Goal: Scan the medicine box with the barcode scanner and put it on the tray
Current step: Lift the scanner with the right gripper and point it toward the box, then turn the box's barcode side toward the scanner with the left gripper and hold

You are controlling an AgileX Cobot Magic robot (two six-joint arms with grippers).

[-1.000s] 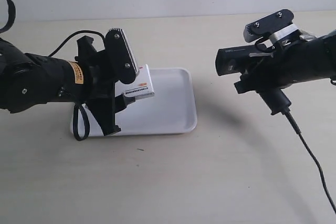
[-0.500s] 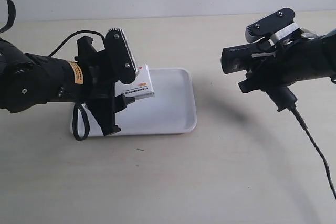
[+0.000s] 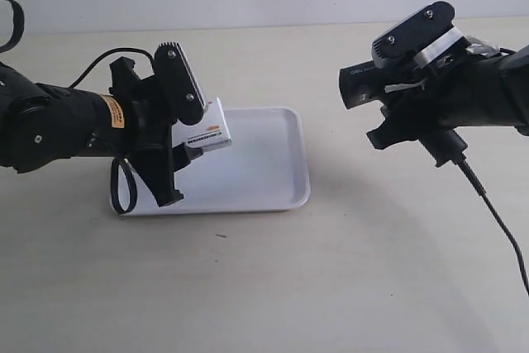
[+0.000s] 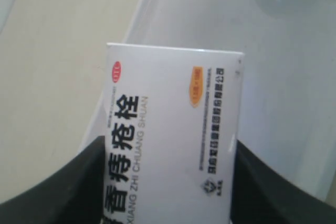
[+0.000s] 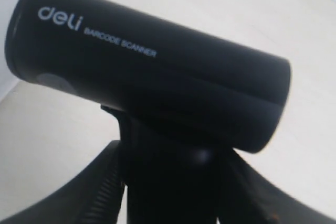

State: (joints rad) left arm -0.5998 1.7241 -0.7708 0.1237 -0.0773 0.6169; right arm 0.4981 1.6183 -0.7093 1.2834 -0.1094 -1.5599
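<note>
The white medicine box [image 3: 207,132] with black Chinese lettering [image 4: 173,129] hangs above the left part of the white tray [image 3: 264,175], with my left gripper [image 4: 168,203] shut on it. Its printed front faces the camera in the exterior view. The tray's rim [image 4: 142,11] and floor show beyond the box in the left wrist view. The black barcode scanner [image 3: 380,84] is held in the air to the tray's right, its head [image 5: 147,61] pointing toward the box. My right gripper [image 5: 173,192] is shut on its handle. Its black cable [image 3: 496,221] trails down to the table.
A light beige tabletop [image 3: 264,287] surrounds the tray. The left arm's black cable loop [image 3: 124,188] hangs at the tray's left end. A pale wall runs along the back.
My left arm has pulled the medicine box slightly left over the tray. The right arm with the scanner has shifted a little left and up after drifting right.
</note>
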